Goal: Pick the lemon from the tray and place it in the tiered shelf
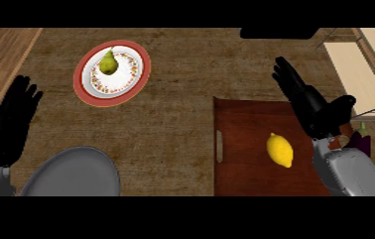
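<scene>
Dark red-brown wood is making up the tray [249, 134], which is sitting on the counter [183, 84] at the lower right of the head view, a slot handle showing along its left edge. The lemon [280, 150] is lying on the tray near its middle, long axis running up and down the view, nothing else sharing the tray with it.

The right hand [311, 106] is hovering over the tray's upper right corner, fingers stretched out nearly straight and pointing up the view, the thumb sticking out to the right; it is holding nothing, and the lemon is lying just below and left of its wrist, apart from it. To the right of this hand, the pale boards of the tiered shelf [355, 69] are running along the view's right edge, with thin metal posts at the top.

On the far left, the left hand [18, 116] is resting open near the edge, fingers up, holding nothing. A grey round pan-like dish [73, 176] is sitting at the lower left, just beside that forearm. Farther up, a white patterned plate [111, 72] is resting on a larger red plate [84, 91], and a green pear [108, 63] is lying in it. A black object [278, 32] is showing at the top edge.
</scene>
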`<action>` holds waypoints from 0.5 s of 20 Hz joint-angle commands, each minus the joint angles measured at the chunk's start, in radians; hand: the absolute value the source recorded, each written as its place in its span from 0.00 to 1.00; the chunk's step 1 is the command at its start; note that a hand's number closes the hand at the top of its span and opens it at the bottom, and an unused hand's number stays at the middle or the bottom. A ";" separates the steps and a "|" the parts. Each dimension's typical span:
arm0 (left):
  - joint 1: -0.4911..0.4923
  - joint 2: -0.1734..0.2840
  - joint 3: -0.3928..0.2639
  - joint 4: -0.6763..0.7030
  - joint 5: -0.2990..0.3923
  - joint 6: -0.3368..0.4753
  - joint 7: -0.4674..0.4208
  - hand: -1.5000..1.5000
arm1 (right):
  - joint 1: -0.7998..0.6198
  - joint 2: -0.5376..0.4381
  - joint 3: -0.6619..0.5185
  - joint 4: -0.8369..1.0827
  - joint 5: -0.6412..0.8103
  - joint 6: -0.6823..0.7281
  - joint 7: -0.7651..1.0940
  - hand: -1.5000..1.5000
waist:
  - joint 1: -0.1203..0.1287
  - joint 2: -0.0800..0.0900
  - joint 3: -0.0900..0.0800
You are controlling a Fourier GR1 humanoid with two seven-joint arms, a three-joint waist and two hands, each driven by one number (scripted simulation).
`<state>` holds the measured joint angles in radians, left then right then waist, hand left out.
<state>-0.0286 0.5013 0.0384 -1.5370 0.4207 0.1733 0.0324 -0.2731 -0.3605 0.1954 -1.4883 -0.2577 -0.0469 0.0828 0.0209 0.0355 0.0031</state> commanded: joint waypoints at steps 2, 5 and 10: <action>0.008 -0.032 -0.048 0.083 -0.082 -0.002 -0.010 0.50 | -0.078 0.085 0.047 0.062 0.130 -0.080 -0.040 1.00 | -0.015 -0.033 -0.003; 0.057 -0.007 -0.071 0.106 -0.129 -0.017 -0.023 0.50 | -0.040 0.115 0.101 -0.027 0.256 -0.189 -0.124 1.00 | -0.021 -0.035 -0.004; 0.085 0.025 -0.054 0.113 -0.088 -0.046 0.029 0.50 | 0.076 0.018 0.015 0.084 0.597 -0.611 -0.081 1.00 | -0.073 -0.042 -0.009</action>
<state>0.0396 0.5190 -0.0047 -1.4444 0.3374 0.1405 0.0443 -0.2483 -0.3411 0.2215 -1.4253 0.1428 -0.4175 0.0120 -0.0340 -0.0003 -0.0063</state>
